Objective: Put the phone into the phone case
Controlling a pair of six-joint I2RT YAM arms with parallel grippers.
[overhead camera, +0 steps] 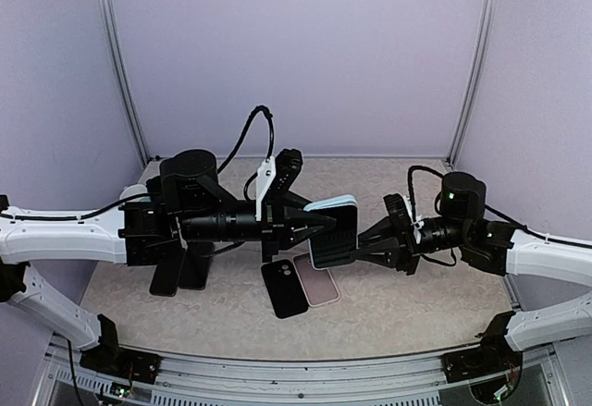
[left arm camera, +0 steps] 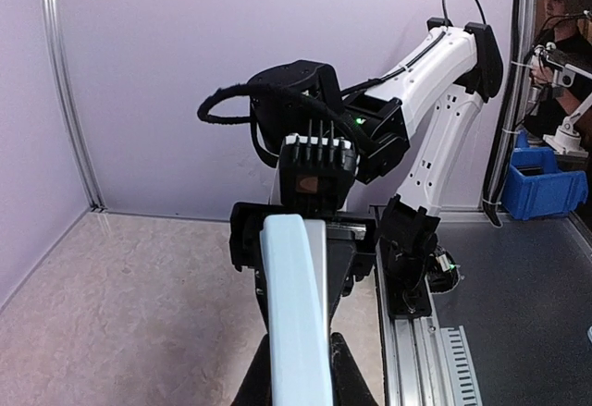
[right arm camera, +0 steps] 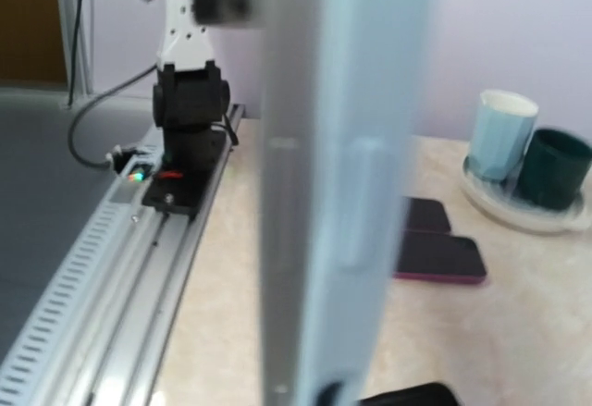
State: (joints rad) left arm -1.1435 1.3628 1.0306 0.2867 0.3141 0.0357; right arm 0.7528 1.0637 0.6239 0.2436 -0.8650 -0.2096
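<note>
A light blue phone case (overhead camera: 335,226) with a grey phone in it is held on edge in mid-air above the middle of the table. My left gripper (overhead camera: 319,226) grips it from the left and my right gripper (overhead camera: 359,244) is closing on it from the right. In the left wrist view the blue case (left arm camera: 294,313) and the phone's grey edge (left arm camera: 318,267) stand between my dark fingers (left arm camera: 252,383), which are shut on them. In the right wrist view the case (right arm camera: 379,175) and the phone's edge (right arm camera: 287,203) fill the middle, blurred, with one dark fingertip (right arm camera: 412,394) at the bottom.
A black phone (overhead camera: 284,288) and a pink-edged one (overhead camera: 317,281) lie on the table under the held case. Two dark phones (overhead camera: 180,267) lie under the left arm. Two cups on a plate (right arm camera: 527,161) stand near dark phones (right arm camera: 439,256).
</note>
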